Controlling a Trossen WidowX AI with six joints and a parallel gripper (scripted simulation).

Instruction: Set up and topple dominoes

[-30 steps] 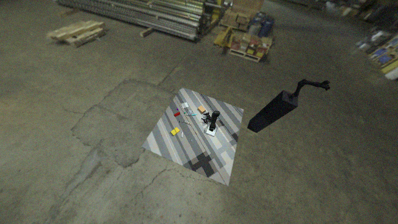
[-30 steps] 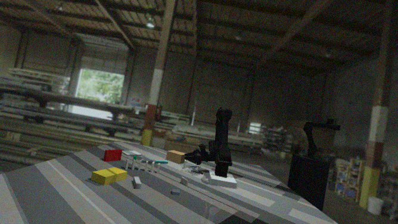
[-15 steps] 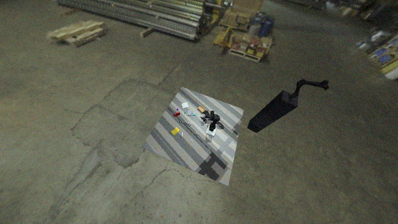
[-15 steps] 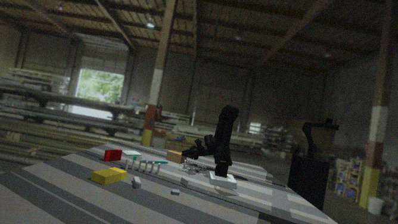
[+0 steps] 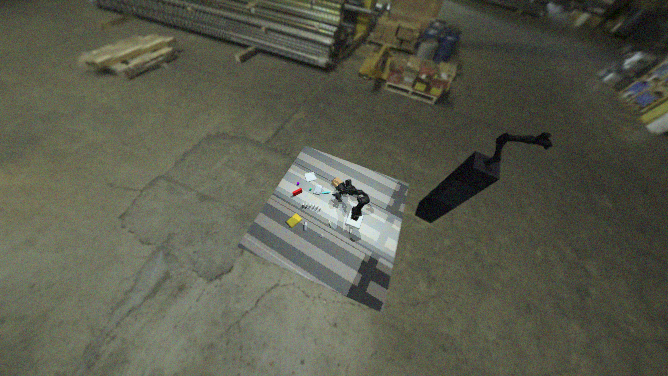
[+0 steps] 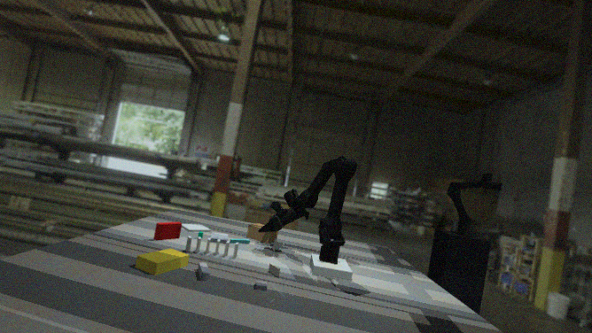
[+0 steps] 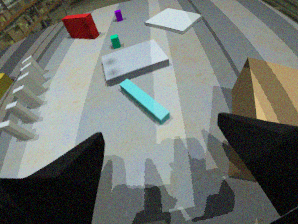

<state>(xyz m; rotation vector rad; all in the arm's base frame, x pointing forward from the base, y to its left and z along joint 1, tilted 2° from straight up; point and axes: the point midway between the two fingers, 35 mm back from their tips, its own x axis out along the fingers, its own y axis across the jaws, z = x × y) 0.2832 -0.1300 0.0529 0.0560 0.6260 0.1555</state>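
- In all clock directions from the wrist view, the claw (image 5: 338, 196) (image 6: 264, 229) (image 7: 162, 128) is being taken as the centre; its fingers are being held widely spread, with nothing being gripped.
- Above the surface (image 5: 320, 260) (image 6: 111, 301) (image 7: 65, 105), the turquoise bar (image 5: 325, 193) (image 6: 239, 241) (image 7: 145, 101) is being seen lying at eleven o'clock.
- The tan box (image 5: 337, 181) (image 6: 261, 232) (image 7: 270, 90) is being shown at two.
- Beyond the bar, the pale grey slab (image 5: 318, 189) (image 6: 219, 236) (image 7: 135, 61) is being seen flat at eleven.
- The row of dominoes (image 5: 311, 207) (image 6: 207, 245) (image 7: 29, 96) is being seen upright between nine and ten; six are being shown in the exterior view.
- Farther off at eleven, a green piece (image 5: 310, 189) (image 6: 200, 235) (image 7: 115, 41), a purple piece (image 5: 298, 183) (image 7: 118, 15) and a red block (image 5: 297, 192) (image 6: 167, 230) (image 7: 80, 26) are being seen.
- The white tile (image 5: 310, 176) (image 6: 196, 227) (image 7: 173, 20) is being shown at twelve.
- In the exterior view, a grey block (image 5: 305, 226) (image 6: 202, 271) is being seen at eight o'clock from the claw, and a pale piece (image 6: 274, 269) at six.
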